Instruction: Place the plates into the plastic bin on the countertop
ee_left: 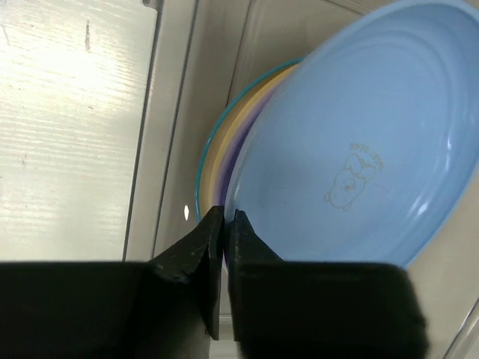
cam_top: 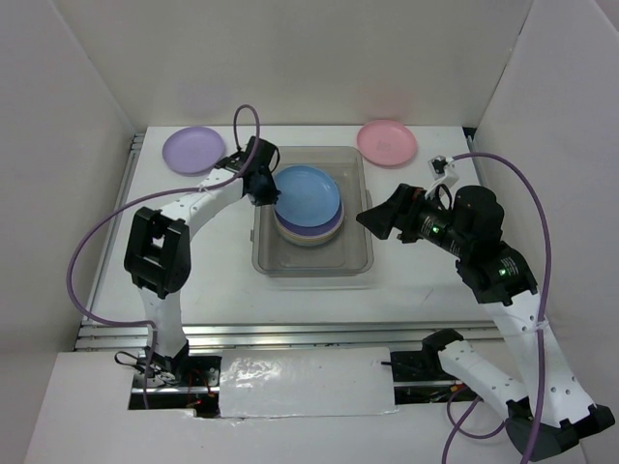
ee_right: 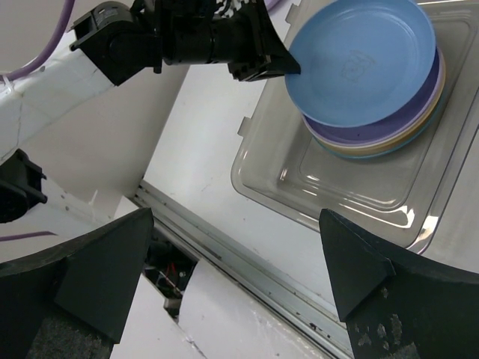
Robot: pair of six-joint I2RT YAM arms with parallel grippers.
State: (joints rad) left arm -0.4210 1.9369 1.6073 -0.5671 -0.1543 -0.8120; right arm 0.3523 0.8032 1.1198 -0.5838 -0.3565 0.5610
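Note:
The plastic bin [cam_top: 312, 266] stands mid-countertop [cam_top: 222, 290] with a stack of plates [cam_top: 311, 232] inside. A blue plate [cam_top: 308, 193] lies tilted on top of lilac and cream ones [ee_right: 382, 138]. My left gripper [cam_top: 263, 186] is at the bin's left wall, its jaws pinched on the blue plate's [ee_left: 359, 134] left rim with only a thin gap at the left gripper [ee_left: 224, 213] tips. My right gripper [cam_top: 372, 220] hovers wide open just right of the bin, holding nothing; the right gripper [ee_right: 236, 217] looks down on the bin's [ee_right: 337, 187] near corner.
A lilac plate [cam_top: 193, 149] lies at the back left of the countertop and a pink plate [cam_top: 387, 142] at the back right. White walls close in three sides. A metal rail [cam_top: 290, 333] runs along the front edge.

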